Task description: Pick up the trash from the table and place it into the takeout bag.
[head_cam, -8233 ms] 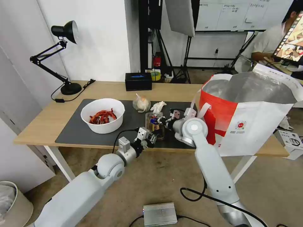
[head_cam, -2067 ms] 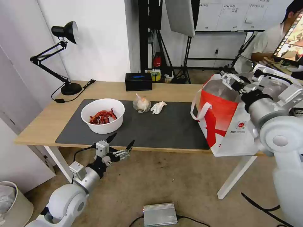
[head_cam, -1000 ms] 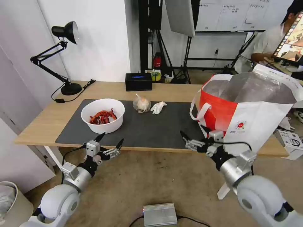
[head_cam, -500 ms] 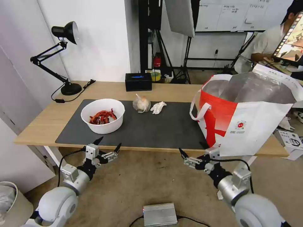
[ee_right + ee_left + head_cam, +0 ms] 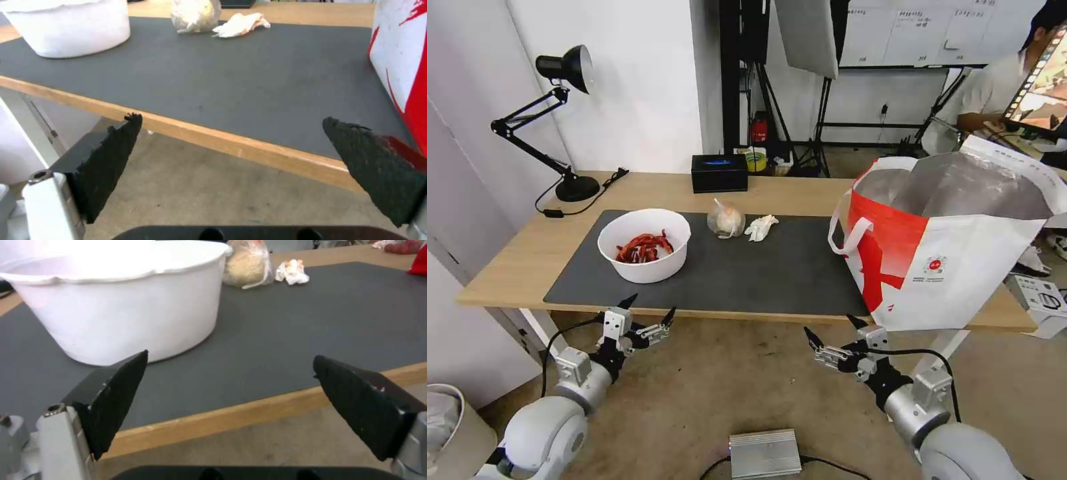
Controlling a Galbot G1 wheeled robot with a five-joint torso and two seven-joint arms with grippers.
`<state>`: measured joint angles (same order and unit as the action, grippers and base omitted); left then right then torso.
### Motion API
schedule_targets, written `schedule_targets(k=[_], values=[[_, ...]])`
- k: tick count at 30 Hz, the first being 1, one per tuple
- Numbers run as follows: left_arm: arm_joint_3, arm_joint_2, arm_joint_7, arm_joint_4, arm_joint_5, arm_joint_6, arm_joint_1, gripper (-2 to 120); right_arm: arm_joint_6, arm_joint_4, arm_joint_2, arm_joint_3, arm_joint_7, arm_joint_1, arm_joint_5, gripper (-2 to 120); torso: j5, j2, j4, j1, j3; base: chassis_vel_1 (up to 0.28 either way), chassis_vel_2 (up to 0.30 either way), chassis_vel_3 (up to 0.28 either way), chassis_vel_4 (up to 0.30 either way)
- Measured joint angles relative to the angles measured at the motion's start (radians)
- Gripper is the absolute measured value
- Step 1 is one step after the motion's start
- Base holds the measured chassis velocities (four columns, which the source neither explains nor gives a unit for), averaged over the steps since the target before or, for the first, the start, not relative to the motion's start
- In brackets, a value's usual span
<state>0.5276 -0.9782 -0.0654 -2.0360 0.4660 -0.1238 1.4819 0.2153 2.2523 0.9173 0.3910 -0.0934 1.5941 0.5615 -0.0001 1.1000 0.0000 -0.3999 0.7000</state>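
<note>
On the dark grey mat (image 5: 747, 273) of the desk (image 5: 514, 267) three pieces of trash were lying. The white bowl of red scraps (image 5: 644, 252) stood at the mat's left part. The small knotted clear bag (image 5: 725, 219) and the crumpled white tissue (image 5: 760, 227) lay just beside each other near the far edge of the mat. The takeout bag (image 5: 960, 253) stood at the right end of the mat with its foil-lined mouth wide open, probably so that trash could be dropped in from above.

Both arms were just off the front edge of the mat, over the floor. The left hand (image 5: 645, 319) was in front of the bowl's side of the mat, fingers spread apart and holding nothing. The right hand (image 5: 834, 333) was near the bag's lower corner, also spread wide and empty. This position looked like a rest pose between two picks.
</note>
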Motion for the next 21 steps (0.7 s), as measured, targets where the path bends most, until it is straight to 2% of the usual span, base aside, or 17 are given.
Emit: schedule_targets(k=[9,10,12,13,21], values=[[-0.002,0.009,0.001,0.014,-0.003,0.01,-0.007,100,0.002,-0.004,-0.015,-0.047,0.008,-0.066,0.058,100,0.0001,0.0,0.0001,0.0,0.0,0.0,0.0,0.0,0.0],[-0.013,0.017,0.001,0.019,-0.001,0.016,-0.017,100,0.009,-0.004,-0.018,-0.062,0.002,-0.098,0.071,100,0.0001,0.0,0.0004,0.0,0.0,0.0,0.0,0.0,0.0],[-0.029,0.025,0.0,0.024,0.003,0.02,-0.029,100,0.028,-0.011,-0.02,-0.084,-0.015,-0.152,0.087,100,-0.0002,0.0,-0.0005,0.0,0.0,0.0,0.0,0.0,0.0],[-0.037,0.025,0.0,0.024,0.004,0.024,-0.03,100,0.048,-0.031,-0.022,-0.118,-0.038,-0.222,0.108,100,-0.0001,0.0,-0.0002,0.0,0.0,0.0,0.0,0.0,0.0],[-0.043,0.01,-0.001,0.025,-0.002,0.032,-0.023,100,0.113,-0.129,-0.002,-0.255,-0.144,-0.455,0.153,100,0.0,0.0,0.0,0.0,0.0,0.0,0.0,0.0,0.0]])
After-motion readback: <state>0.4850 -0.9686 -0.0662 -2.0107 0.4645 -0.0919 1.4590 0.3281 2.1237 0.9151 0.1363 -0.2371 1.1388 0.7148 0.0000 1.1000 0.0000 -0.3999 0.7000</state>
